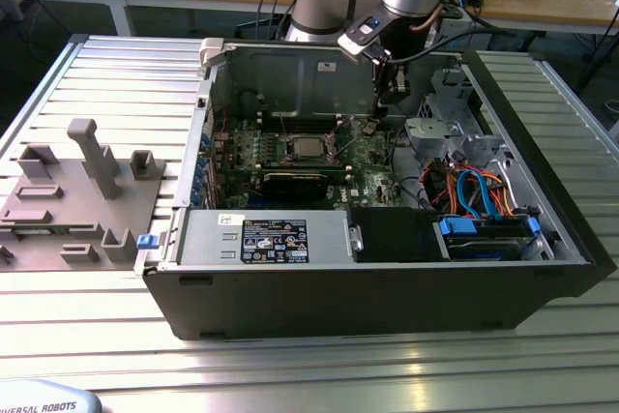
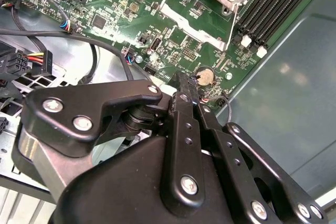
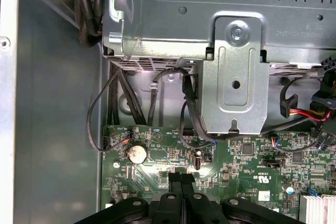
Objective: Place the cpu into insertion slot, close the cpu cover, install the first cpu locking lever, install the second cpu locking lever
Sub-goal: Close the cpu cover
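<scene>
My gripper [image 1: 384, 108] hangs inside the open computer case [image 1: 387, 287], over the green board [image 1: 372, 157], towards the exterior view's right. In both wrist views my 2 fingers [image 3: 176, 182] press flat together with nothing between them, their tips near a round coin battery [image 2: 206, 76]. The cpu [image 1: 308, 148] lies in the insertion slot [image 1: 290, 148], well apart from me, towards the exterior view's left.
</scene>
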`<state>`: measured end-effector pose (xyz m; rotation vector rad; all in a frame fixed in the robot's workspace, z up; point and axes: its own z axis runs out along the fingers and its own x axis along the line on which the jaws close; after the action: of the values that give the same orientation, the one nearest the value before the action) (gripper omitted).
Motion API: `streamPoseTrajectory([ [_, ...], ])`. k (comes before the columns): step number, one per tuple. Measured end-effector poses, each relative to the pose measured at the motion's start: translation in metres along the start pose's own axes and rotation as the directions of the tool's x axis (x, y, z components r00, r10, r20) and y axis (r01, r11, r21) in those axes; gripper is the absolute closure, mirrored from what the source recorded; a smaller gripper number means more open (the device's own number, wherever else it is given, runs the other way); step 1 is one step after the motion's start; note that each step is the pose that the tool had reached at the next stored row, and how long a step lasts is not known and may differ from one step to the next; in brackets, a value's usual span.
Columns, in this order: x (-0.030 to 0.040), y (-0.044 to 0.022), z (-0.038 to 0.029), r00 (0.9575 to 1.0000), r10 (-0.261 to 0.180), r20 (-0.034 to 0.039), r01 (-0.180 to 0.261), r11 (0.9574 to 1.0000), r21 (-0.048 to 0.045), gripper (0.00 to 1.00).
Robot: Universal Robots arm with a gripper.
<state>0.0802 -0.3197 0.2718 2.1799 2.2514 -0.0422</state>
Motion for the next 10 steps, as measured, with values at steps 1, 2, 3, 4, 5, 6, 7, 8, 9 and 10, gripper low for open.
streamPoseTrajectory([
  [1, 0.0, 0.0003, 0.0, 1.0, 0.0, -0.0001, 0.0, 1.0, 0.0, 0.89],
  [2, 0.0, 0.0005, 0.0, 1.0, 0.0, 0.0, 0.0, 1.0, 0.0, 0.89],
  [3, 0.0, 0.0007, 0.0, 1.0, 0.0, 0.0, 0.0, 1.0, 0.0, 0.89],
  [4, 0.0, 0.001, 0.0, 1.0, 0.0, 0.0, 0.0, 1.0, 0.0, 0.89],
  [5, 0.0, 0.001, 0.0, 1.0, 0.0, 0.0, 0.0, 1.0, 0.0, 0.89],
  [6, -0.0001, 0.0013, 0.0, 1.0, 0.0, -0.0001, 0.0, 1.0, 0.0, 0.89],
  [7, 0.0, 0.0015, 0.0, 1.0, 0.0, -0.0001, 0.0, 1.0, 0.0, 0.89],
  [8, -0.0001, 0.0017, 0.0, 1.0, 0.0, 0.0, 0.0, 1.0, 0.0, 0.89],
  [9, -0.0001, 0.002, 0.0, 1.0, 0.0, -0.0001, 0.0, 1.0, 0.0, 0.89],
  [10, -0.0001, 0.0022, 0.0, 1.0, 0.0, 0.0, 0.0, 1.0, 0.0, 0.89],
])
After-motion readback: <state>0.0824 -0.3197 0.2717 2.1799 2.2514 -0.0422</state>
